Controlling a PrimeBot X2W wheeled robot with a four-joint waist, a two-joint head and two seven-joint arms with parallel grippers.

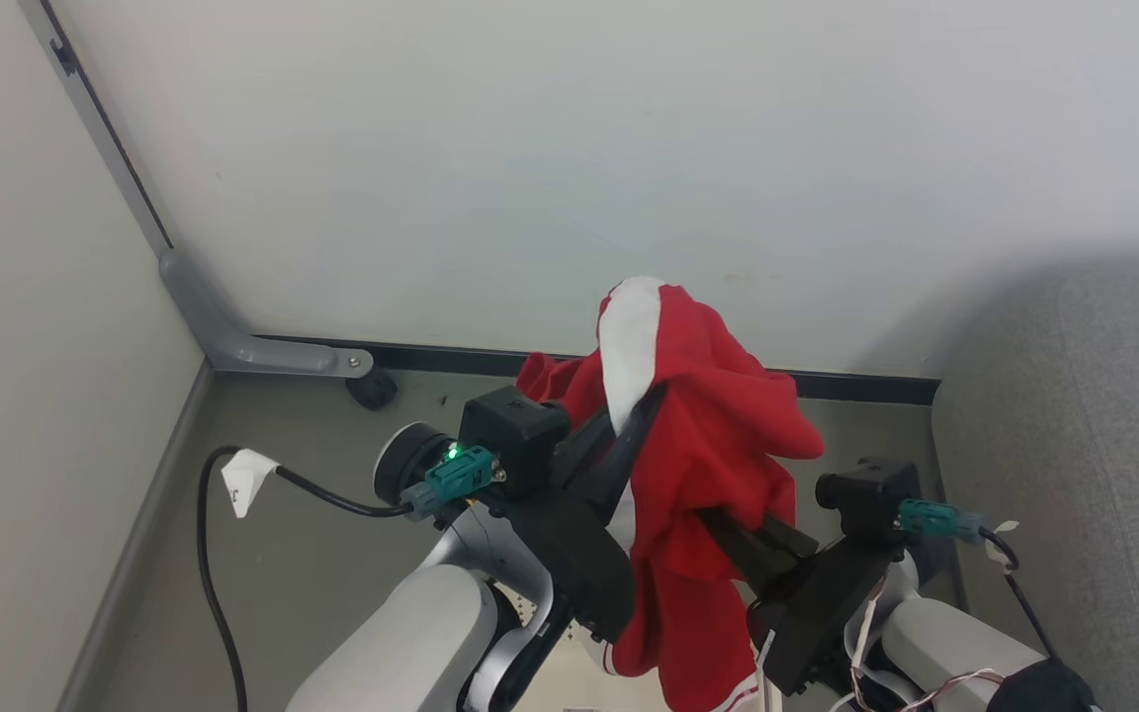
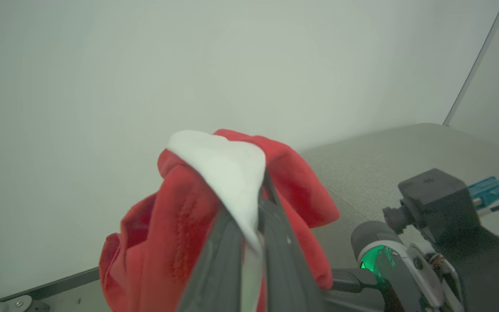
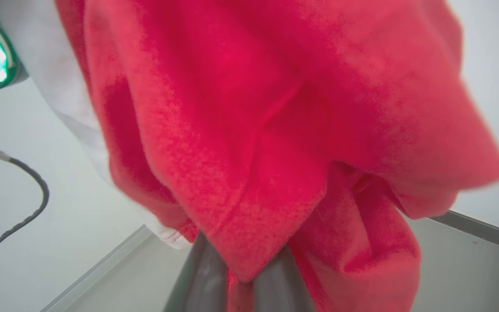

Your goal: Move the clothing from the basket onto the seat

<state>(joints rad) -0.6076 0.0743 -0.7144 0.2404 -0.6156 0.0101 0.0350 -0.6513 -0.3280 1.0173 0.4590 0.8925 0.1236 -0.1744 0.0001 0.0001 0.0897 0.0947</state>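
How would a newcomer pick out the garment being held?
Look in front of the white wall, left of the grey seat. The garment hangs bunched from the left gripper and right gripper, both shut on it. It alone is bright red, with a white strip.

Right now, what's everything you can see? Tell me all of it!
red garment: one, red with a white panel, held up off the floor between both grippers
seat: one, grey, at the right edge of the head view
wall: one, white, behind the garment
baseboard: one, black, along the foot of the wall
floor: one, grey, below the arms
cable: one, black with a white tag, looping out from the left wrist
left gripper: one, dark, shut on the garment by its white panel
right gripper: one, dark, shut on the garment's red cloth lower down
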